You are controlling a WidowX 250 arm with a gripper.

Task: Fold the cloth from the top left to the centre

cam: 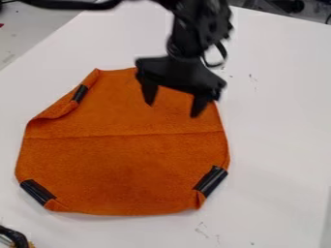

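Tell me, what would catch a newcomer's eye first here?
The bright orange cloth, spread over the white table, with black pieces at its lower left, lower right and upper left. Next, the black gripper hanging over the cloth's upper right part, its two fingers apart and pointing down.

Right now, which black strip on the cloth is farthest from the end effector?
The lower-left strip; the upper-left strip and lower-right strip both sit nearer.

We see a white table (278, 145) with small dark marks (202, 231) on its top, and directly on it we find an orange cloth (123, 164), creased across, its upper left folded in.
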